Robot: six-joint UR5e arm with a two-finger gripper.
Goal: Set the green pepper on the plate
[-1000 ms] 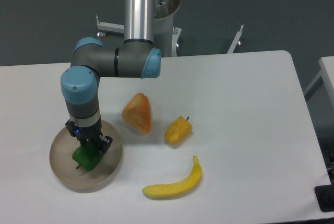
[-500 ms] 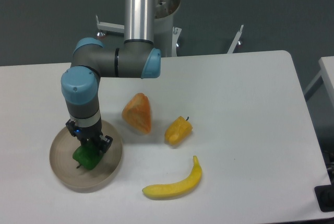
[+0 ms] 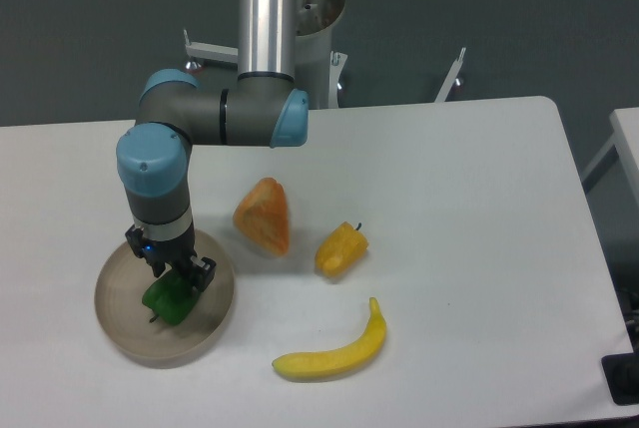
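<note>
The green pepper (image 3: 167, 301) lies on the round beige plate (image 3: 120, 323) at the table's front left, glossy, with its dark stem pointing to the front left. My gripper (image 3: 172, 270) points straight down just over the pepper's back edge. Its dark fingers (image 3: 205, 271) stand spread on either side of the pepper's top, open. The gripper body hides the pepper's rear part.
An orange wedge-shaped fruit (image 3: 265, 214) lies right of the plate. A yellow-orange pepper (image 3: 341, 249) sits further right and a banana (image 3: 334, 350) lies near the front edge. The arm's base column (image 3: 268, 9) rises at the back.
The gripper has risen slightly off the green pepper, which shows a little more now and stays on the plate. Nothing else moved.
</note>
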